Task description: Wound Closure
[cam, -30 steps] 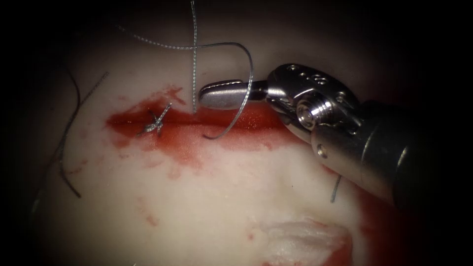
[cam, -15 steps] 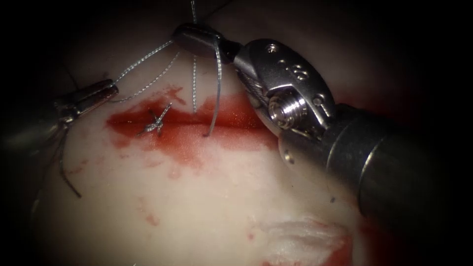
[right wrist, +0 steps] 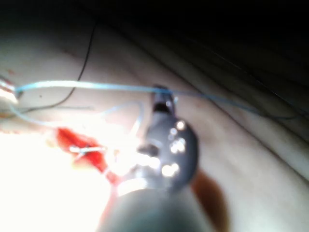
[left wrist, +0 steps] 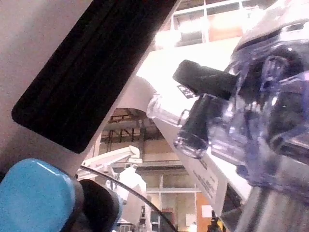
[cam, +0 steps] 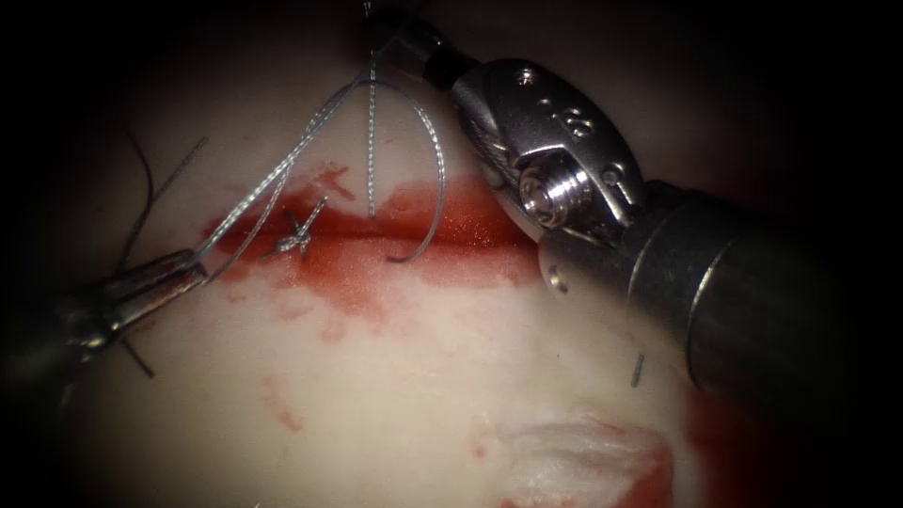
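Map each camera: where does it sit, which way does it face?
Endoscope: above and in front of the tissue, facing the cut; shows left tool shut on thread, plus right tool.
Left wrist: on the left arm, facing the room; shows clear arm housing.
Right wrist: on the right arm, looking along its shaft at right tool.
Shared: endoscope and right wrist both see right tool, thread, cut.

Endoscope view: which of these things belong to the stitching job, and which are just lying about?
In the job:
tissue with its cut
curved loop of thread, by the cut
thread, gripped by the left tool
right tool, near the thread's upper part
tied knot

Lying about:
cut ends of thread
short piece
red fluid
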`<state>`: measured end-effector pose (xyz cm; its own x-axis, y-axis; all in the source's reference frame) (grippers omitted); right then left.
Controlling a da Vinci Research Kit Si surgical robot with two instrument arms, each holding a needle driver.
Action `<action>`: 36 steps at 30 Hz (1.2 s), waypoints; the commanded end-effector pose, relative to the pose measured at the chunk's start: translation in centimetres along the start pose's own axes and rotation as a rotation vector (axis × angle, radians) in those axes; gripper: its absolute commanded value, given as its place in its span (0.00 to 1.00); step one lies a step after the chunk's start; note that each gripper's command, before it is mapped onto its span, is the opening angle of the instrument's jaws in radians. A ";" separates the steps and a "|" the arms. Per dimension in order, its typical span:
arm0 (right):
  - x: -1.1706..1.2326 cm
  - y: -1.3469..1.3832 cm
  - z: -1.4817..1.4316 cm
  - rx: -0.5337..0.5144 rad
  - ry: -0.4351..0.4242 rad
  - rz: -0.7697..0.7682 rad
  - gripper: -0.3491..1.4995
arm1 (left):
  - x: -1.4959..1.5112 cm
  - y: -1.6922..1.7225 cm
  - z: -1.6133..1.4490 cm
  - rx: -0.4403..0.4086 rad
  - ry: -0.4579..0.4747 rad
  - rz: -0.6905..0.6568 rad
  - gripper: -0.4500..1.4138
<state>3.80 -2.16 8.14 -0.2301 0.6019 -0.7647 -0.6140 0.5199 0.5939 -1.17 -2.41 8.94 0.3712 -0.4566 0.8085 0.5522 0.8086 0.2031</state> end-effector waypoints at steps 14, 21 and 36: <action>-0.35 0.28 -0.03 0.428 -0.379 -0.055 0.00 | -0.18 0.63 0.09 -0.115 -0.022 -0.044 0.00; -0.36 0.18 -0.03 0.595 -0.395 -0.075 0.00 | -0.11 0.88 0.17 -0.153 -0.041 -0.044 0.00; -0.15 -0.41 0.11 0.294 -0.084 0.130 0.00 | 0.11 0.83 0.31 -0.170 -0.027 -0.028 0.00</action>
<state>4.07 -2.48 8.03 -0.2197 0.7160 -0.6627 -0.3439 0.5788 0.7394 -0.85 -1.81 9.39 0.3361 -0.4733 0.8143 0.6823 0.7183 0.1359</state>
